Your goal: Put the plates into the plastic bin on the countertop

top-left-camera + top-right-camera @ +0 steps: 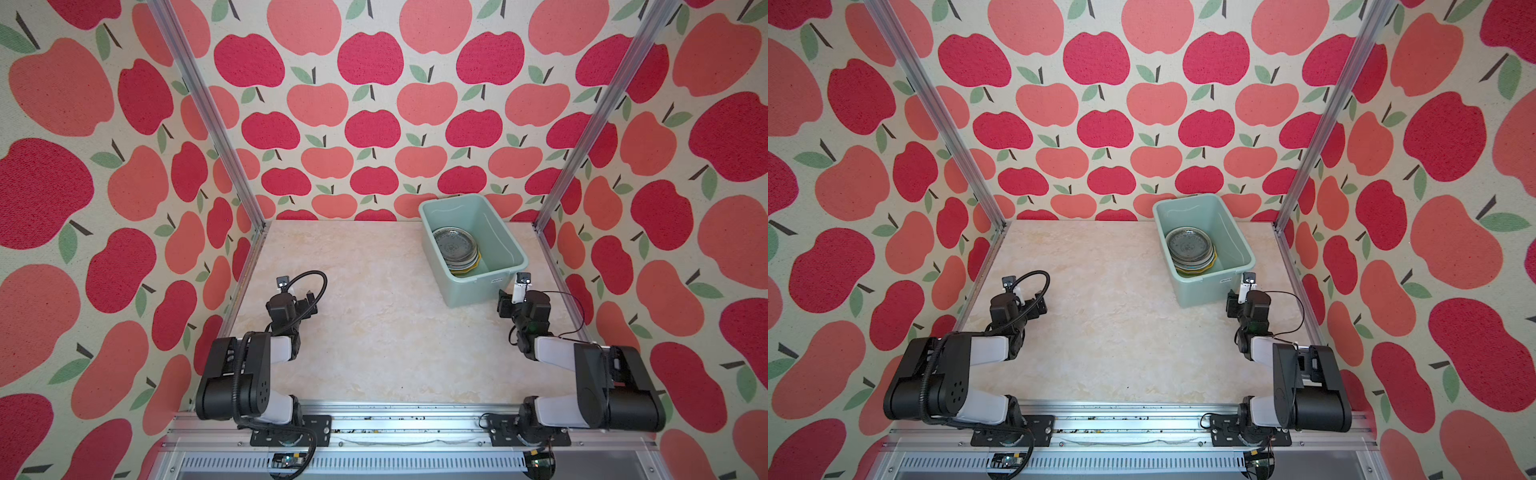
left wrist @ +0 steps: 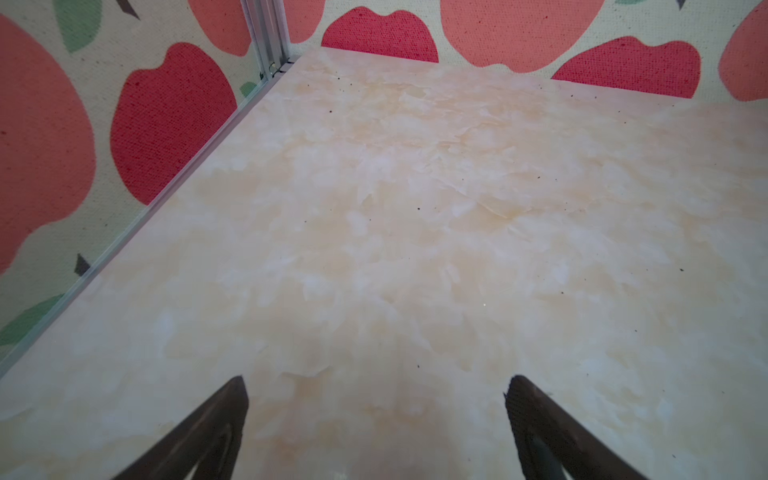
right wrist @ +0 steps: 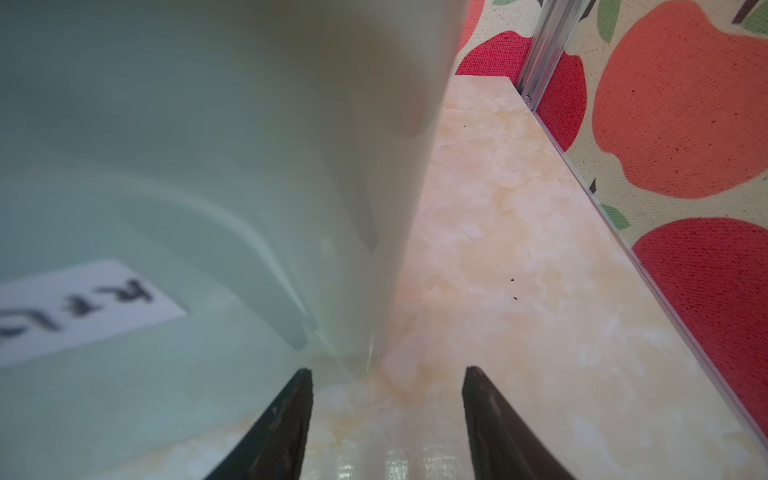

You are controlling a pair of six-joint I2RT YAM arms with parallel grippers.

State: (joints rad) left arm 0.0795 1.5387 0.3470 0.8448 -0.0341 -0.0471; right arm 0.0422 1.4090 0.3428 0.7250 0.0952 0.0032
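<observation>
The mint-green plastic bin [image 1: 478,291] [image 1: 1208,291] stands at the back right of the beige marble countertop [image 1: 374,324] [image 1: 1108,324]. A stack of plates [image 1: 456,248] [image 1: 1190,248] lies inside it, with a clear glass plate on top and a yellow rim showing underneath. My right gripper [image 1: 505,303] [image 1: 1231,303] [image 3: 388,370] is open and empty, low over the countertop [image 3: 498,291] just beside the bin's near right corner [image 3: 166,166]. My left gripper [image 1: 311,305] [image 1: 1040,303] [image 2: 376,380] stands wide open over the bare countertop [image 2: 415,208] at the left, holding nothing.
Apple-patterned walls and aluminium rails [image 1: 249,249] [image 3: 623,249] close the counter on three sides. A white label [image 3: 83,303] sits on the bin's near wall. A metal rail [image 1: 395,415] runs along the front edge, between the two arm bases.
</observation>
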